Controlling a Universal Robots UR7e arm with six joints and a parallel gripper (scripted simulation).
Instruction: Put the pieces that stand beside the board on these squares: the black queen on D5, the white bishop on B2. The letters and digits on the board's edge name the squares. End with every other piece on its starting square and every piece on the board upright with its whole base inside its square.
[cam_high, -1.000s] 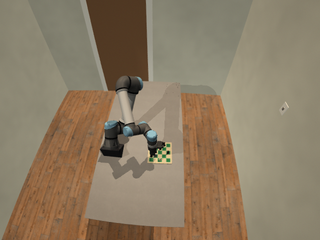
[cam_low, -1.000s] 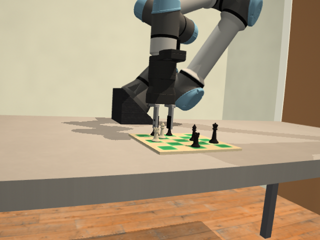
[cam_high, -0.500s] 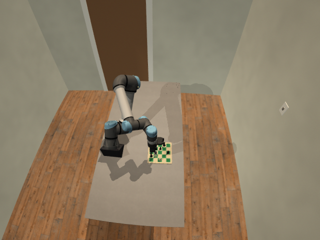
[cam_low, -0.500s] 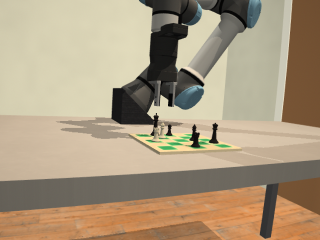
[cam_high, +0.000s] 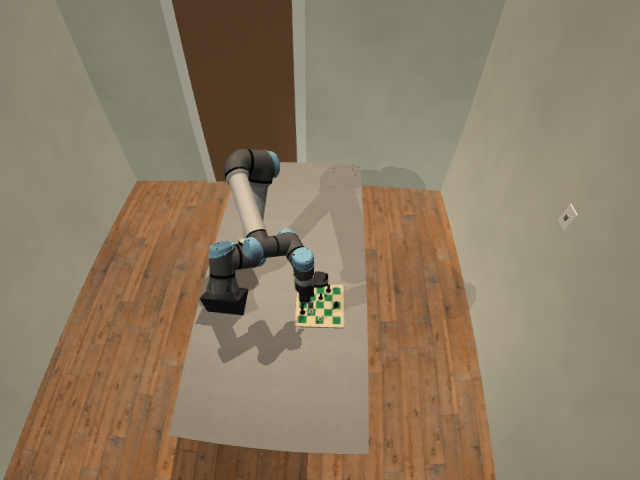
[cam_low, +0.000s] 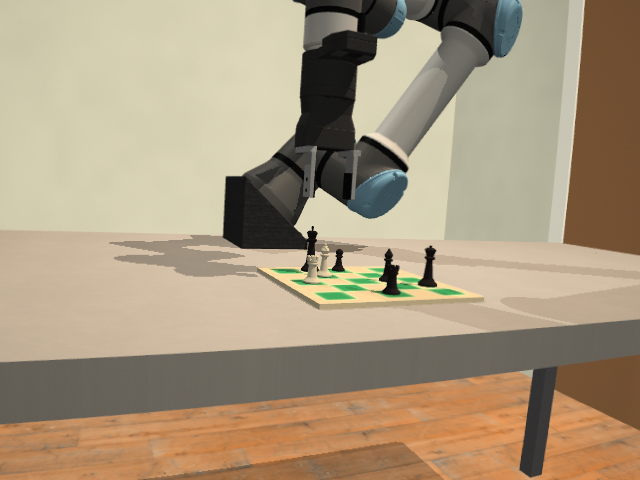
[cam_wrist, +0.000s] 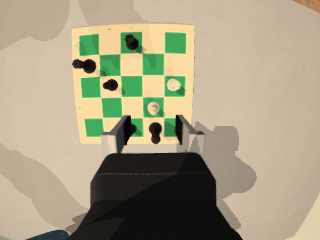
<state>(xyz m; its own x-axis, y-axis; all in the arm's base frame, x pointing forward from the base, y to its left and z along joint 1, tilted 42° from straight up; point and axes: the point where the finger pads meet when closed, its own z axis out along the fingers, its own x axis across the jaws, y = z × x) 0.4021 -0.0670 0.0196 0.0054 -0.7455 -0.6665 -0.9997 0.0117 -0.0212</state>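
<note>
Grey tbl (cam_high: 279, 392) (cam_low: 155, 320) (cam_wrist: 40, 125) under chequered sq. bd (cam_high: 319, 326) (cam_low: 403, 303) (cam_wrist: 76, 100).

"What are we looking at?"
"Our pale grey-brown tabletop (cam_high: 279, 397) (cam_low: 155, 310) (cam_wrist: 40, 120) — the green-and-cream chessboard (cam_high: 341, 310) (cam_low: 330, 304) (cam_wrist: 76, 90) lies flat on it."
"And beside that?"
"We see the arm's black base block (cam_high: 224, 305) (cam_low: 235, 206) — well apart from the board."

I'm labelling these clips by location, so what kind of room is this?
Possibly a small robotics workroom: a robot arm bolted beside a chessboard, with plain walls and a brown door.
</note>
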